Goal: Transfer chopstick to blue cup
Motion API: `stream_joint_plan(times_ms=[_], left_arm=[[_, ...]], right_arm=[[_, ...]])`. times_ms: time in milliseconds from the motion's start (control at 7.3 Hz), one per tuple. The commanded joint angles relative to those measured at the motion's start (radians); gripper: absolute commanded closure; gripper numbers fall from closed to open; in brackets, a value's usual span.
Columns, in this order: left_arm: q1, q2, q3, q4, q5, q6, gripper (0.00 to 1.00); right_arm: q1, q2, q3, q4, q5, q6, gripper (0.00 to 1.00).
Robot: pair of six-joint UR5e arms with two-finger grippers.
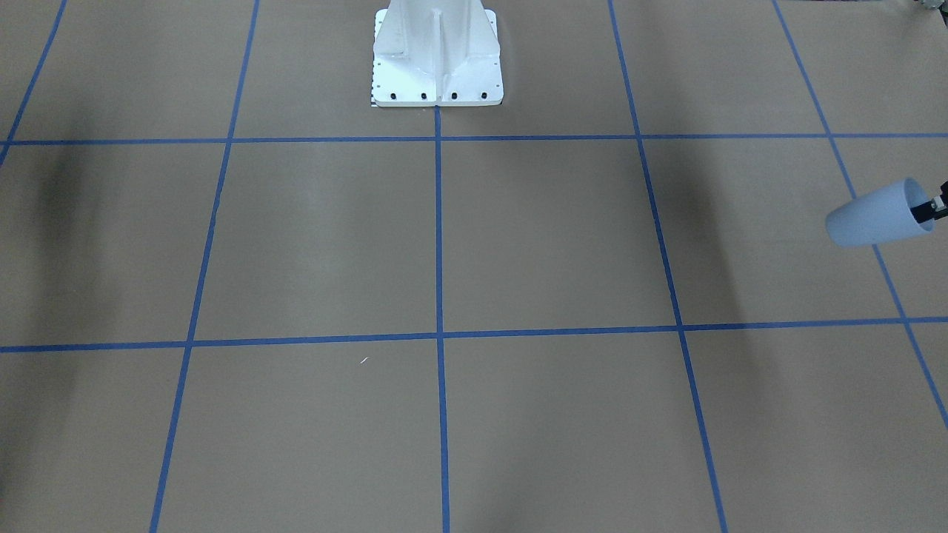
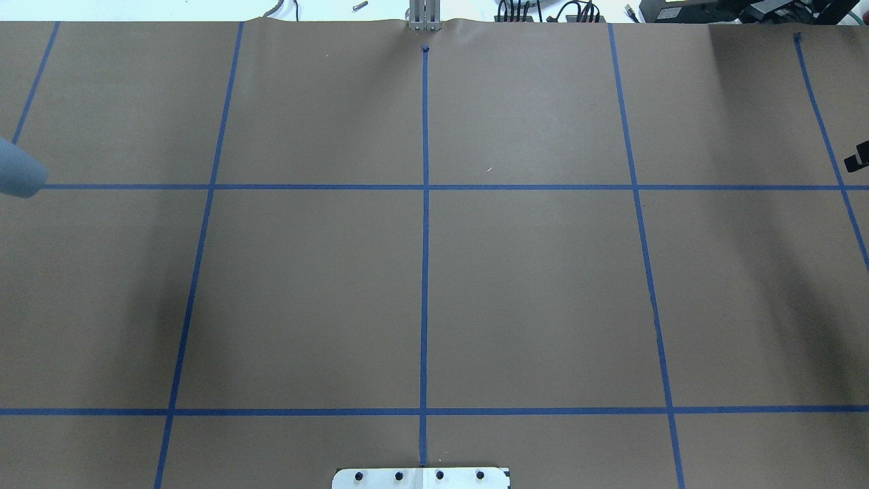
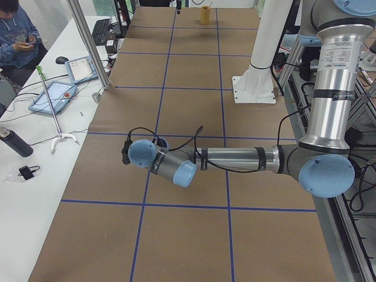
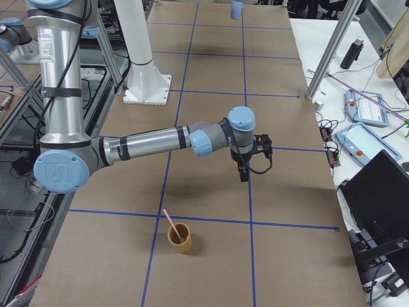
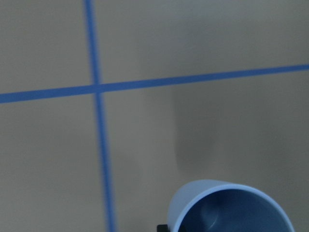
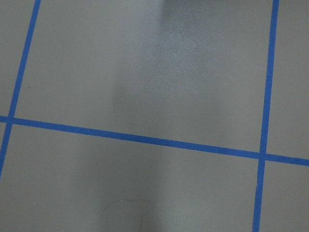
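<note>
Left gripper (image 1: 932, 209) clamps small light-blue tapered plastic cup (image 1: 874, 216) by its rim, tipped sideways. Thin pale-pink chopstick (image 4: 170, 224) leans in tan cup (image 4: 180, 238), table's right end. Right gripper (image 4: 243, 171): opening cannot be told.

lt-blue cup (image 1: 878, 216), pink chopstick (image 4: 170, 222), blue-grid brown table (image 1: 555, 237)

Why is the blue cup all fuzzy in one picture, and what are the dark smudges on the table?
Left wrist view: the blue cup is very near the lens, so it looks soft. Front-facing view: the cup is sharp, and the smudges on the table are soft shadows. Right wrist view: pale glare near the top.
</note>
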State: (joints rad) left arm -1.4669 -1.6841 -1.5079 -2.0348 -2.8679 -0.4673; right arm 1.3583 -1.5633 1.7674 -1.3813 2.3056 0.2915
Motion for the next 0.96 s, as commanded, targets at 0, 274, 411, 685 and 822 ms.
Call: stream_joint_plan(times_ms=[0,274,411,685,822], left_arm=[[0.159,-0.156,-0.110,0.001,0.107,-0.321,1.00],[0.331,-0.311,-0.140,0.008,0.287,-0.604,1.00],[0.424,-0.380,-0.134,0.008,0.380,-0.719,1.00],[0.605,-0.596,-0.031,0.148,0.612,-0.793,1.00],[0.676,-0.703,0.021,0.247,0.704,-0.795,1.00]], right_arm=[[0.001,0.000,-0.002,-0.001,0.000,0.000,0.00],[-0.001,0.006,-0.003,-0.001,-0.002,-0.002,0.00],[-0.001,0.006,-0.002,-0.001,-0.002,0.000,0.00],[0.001,0.006,0.000,-0.001,0.000,0.000,0.00],[-0.001,0.008,0.000,0.001,0.000,0.000,0.00]])
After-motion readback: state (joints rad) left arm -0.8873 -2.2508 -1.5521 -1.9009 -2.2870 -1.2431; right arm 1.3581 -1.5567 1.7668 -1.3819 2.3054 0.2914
